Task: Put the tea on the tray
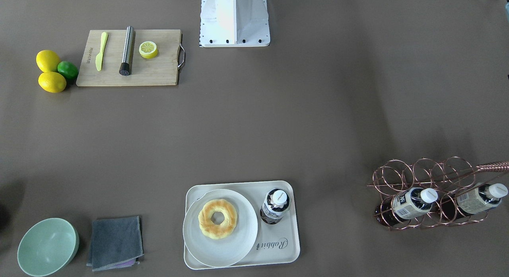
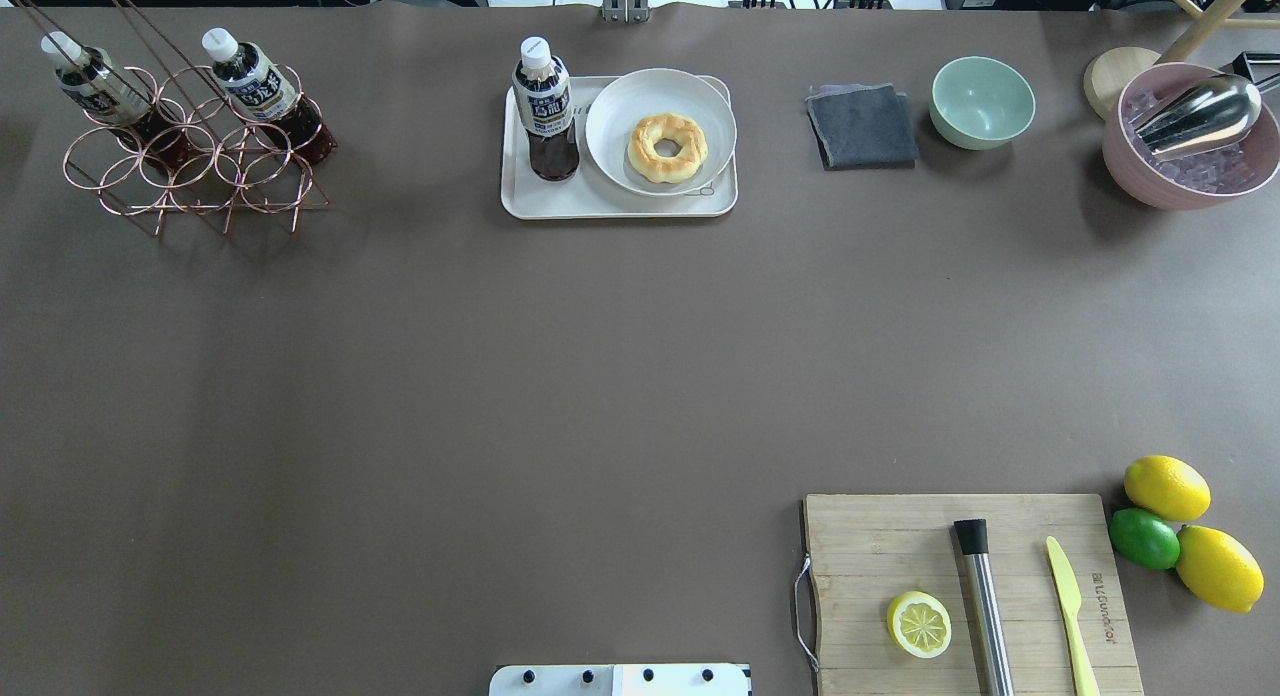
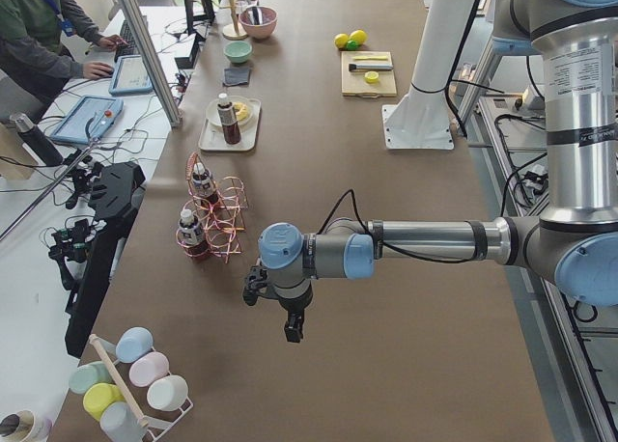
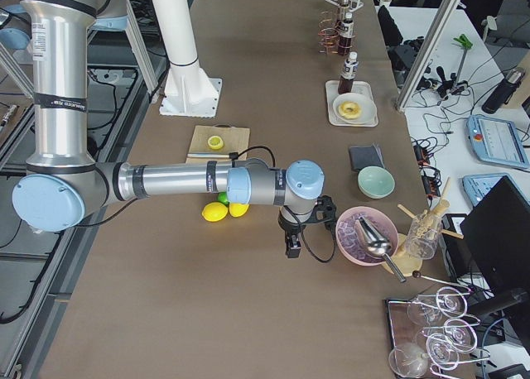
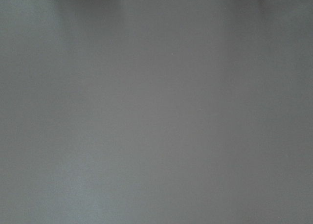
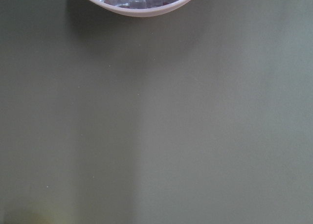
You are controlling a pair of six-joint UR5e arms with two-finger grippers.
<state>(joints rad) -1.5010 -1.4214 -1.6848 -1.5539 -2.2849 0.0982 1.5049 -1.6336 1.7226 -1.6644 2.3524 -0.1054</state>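
Observation:
One tea bottle [image 1: 275,205] stands upright on the cream tray [image 1: 287,251], beside the plate; it also shows in the overhead view [image 2: 545,111] on the tray [image 2: 560,204]. Two more tea bottles [image 2: 95,81] [image 2: 260,81] lie in a copper wire rack [image 2: 190,176]. My left gripper [image 3: 293,329] hangs over bare table near the rack, seen only in the exterior left view. My right gripper [image 4: 292,248] hangs beside the pink bowl, seen in the exterior right view and at the top edge of the exterior left view. I cannot tell whether either is open or shut. Neither holds anything that I can see.
A white plate [image 2: 620,106] with a doughnut [image 2: 667,148] shares the tray. A grey cloth [image 2: 862,126], a green bowl [image 2: 982,101] and a pink bowl of ice [image 2: 1190,141] stand along the far edge. A cutting board [image 2: 900,546], lemons [image 2: 1165,486] and a lime sit near right.

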